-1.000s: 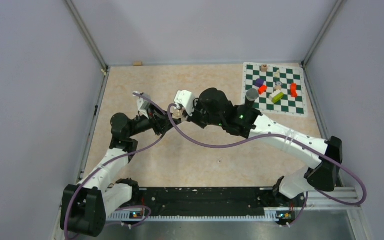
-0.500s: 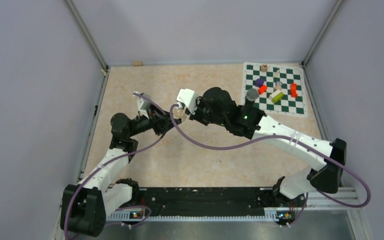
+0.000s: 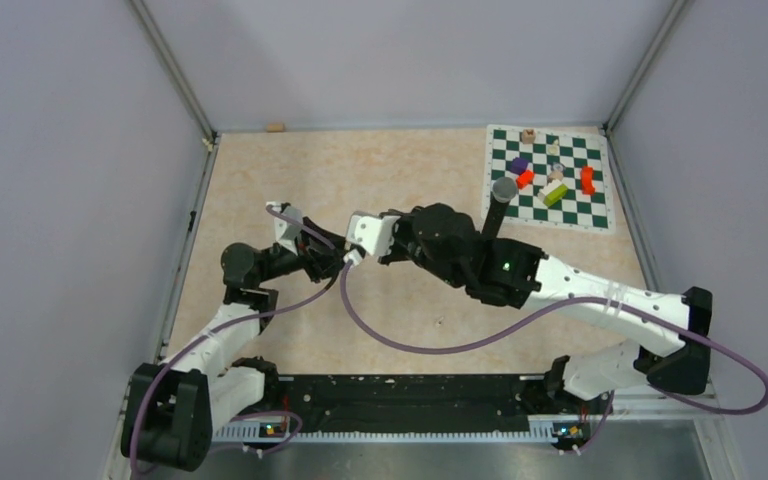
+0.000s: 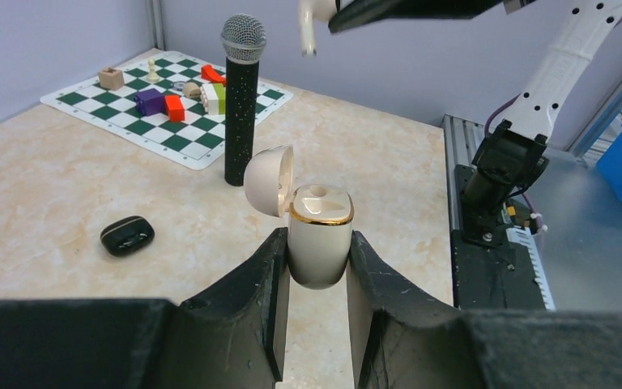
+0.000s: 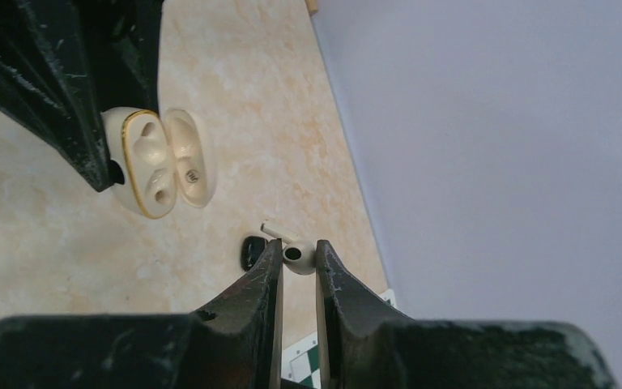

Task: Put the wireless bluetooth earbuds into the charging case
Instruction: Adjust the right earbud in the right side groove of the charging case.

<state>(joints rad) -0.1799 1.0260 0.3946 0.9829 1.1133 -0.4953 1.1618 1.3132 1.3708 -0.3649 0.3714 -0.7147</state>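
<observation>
- Around the back and both sides, plain pale lilac walls [image 3: 410, 60] close in the cell, joined at the corners by slanting metal posts [image 3: 172, 70].
- Below them lies the worktop [image 3: 400, 170], a beige marbled sheet, with a black rail [image 3: 410, 395] along its near edge.
- In the far right corner a green-and-white chess mat [image 3: 590, 212] lies flat, with coloured blocks [image 3: 554, 192] scattered on it.
- At the mat's near left edge a black microphone [image 4: 241, 105] stands upright on its tail, grey mesh head on top.
- Over mid-worktop the left pincer [image 4: 317, 243] pinches the whitish charging case [image 4: 321, 212] by its sides, upright and off the surface. Its plain lid is swung open.
- A small black case [image 4: 126, 235] lies closed on the bare worktop, between the microphone and the left pincer.
- The right pincer [image 5: 298, 245] is pressed onto one whitish earbud [image 5: 296, 254], stem sticking out sideways. In the left wrist view it hangs above the open case, apart from it.
</observation>
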